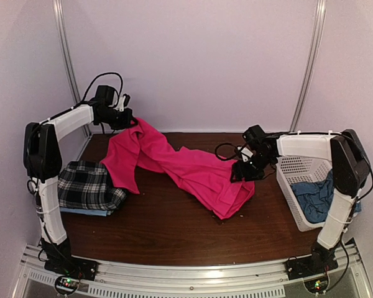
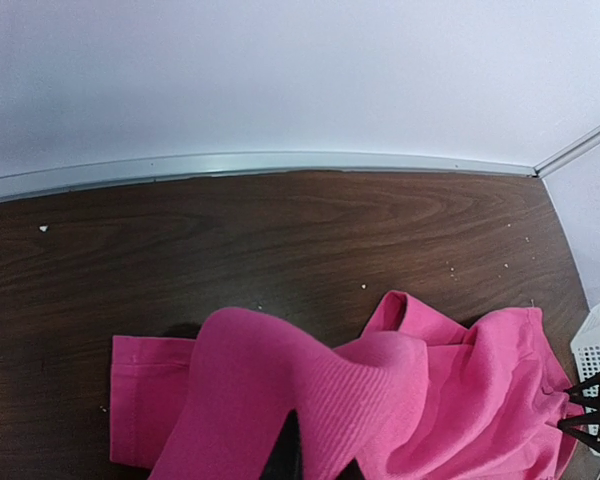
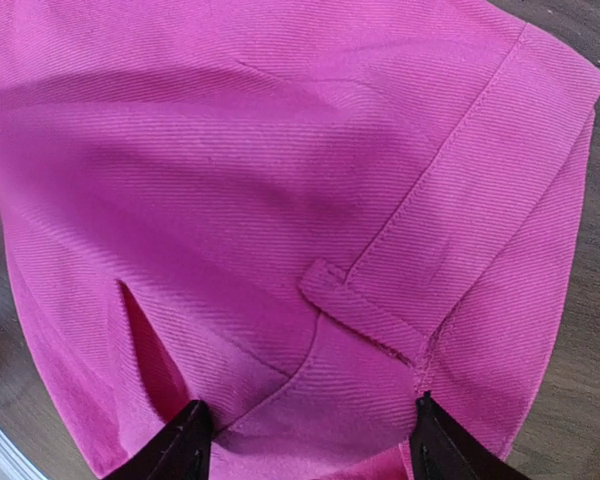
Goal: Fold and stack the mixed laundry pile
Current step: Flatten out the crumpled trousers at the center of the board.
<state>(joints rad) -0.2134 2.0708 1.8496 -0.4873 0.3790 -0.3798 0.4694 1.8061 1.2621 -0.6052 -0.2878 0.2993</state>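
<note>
Hot-pink trousers lie stretched slantwise across the middle of the dark wooden tabletop, twisted along their length. One end is lifted off the wood at the back left, and the waistband end lies flat towards the right. My left tool is pressed together on the raised end, with pink cloth draping down from it. My right tool hangs just above the waistband with its fingers spread and holds nothing; a belt loop and a stitched seam lie between them. To do this step well, I judge the right tool should come down on a waistband corner rather than its middle and pinch through every layer. Then both ends should be drawn gently apart so the twist drops out before any fold. At the left, just beside the trousers, a folded black-and-white plaid shirt rests on a light blue shirt. At the right, a white lattice basket holds a duller blue cloth
</note>
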